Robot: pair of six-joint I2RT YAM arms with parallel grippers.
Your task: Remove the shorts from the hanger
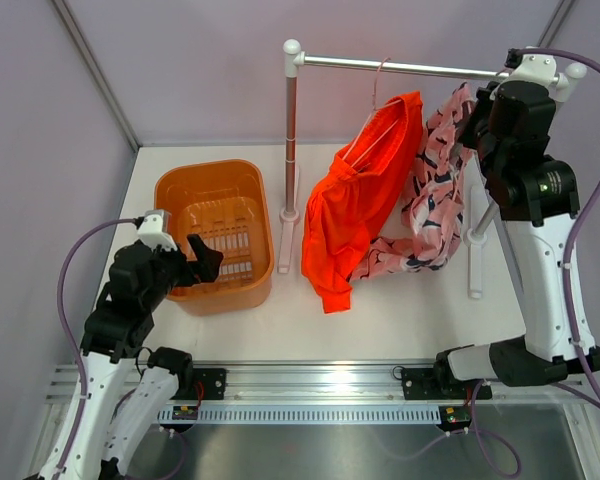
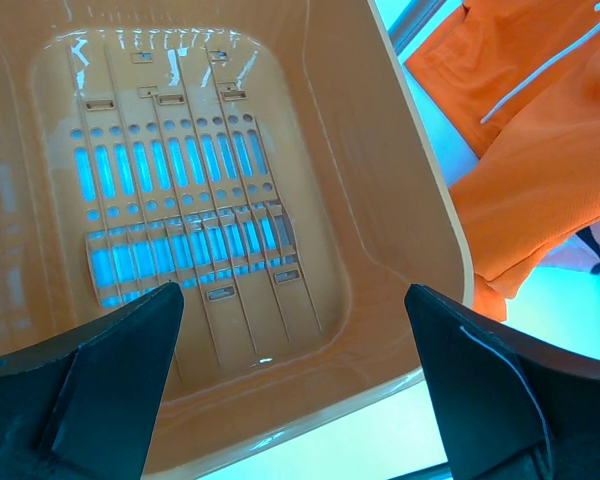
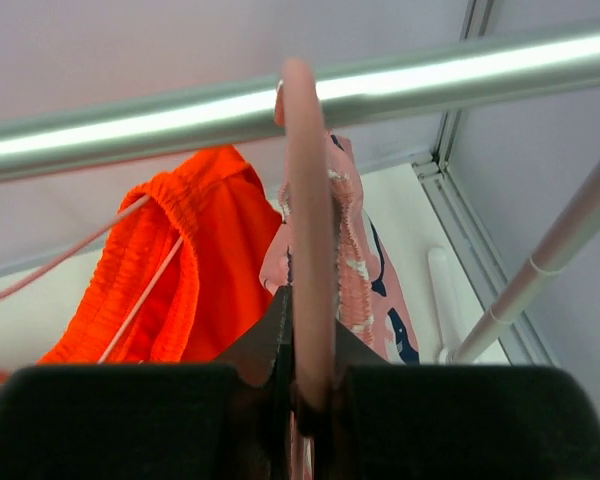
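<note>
**A:** Where's the left claw [image 2: 292,295]?

**B:** Well short of the rail [image 1: 400,67], nearest us. It's spread wide above the basket [image 1: 170,195] and holds nothing.

**A:** And the shorts?

**B:** Both hang under the rail. The orange shorts [image 1: 365,190] hang below its middle and reach down to the surface [image 1: 400,320]. The pink shorts [image 1: 435,180] hang just beside them, toward the rail's right end.

**A:** And the right claw [image 3: 310,375]?

**B:** Up at the rail, pinching the hanger [image 3: 308,200] that is now unhooked from it.
</note>
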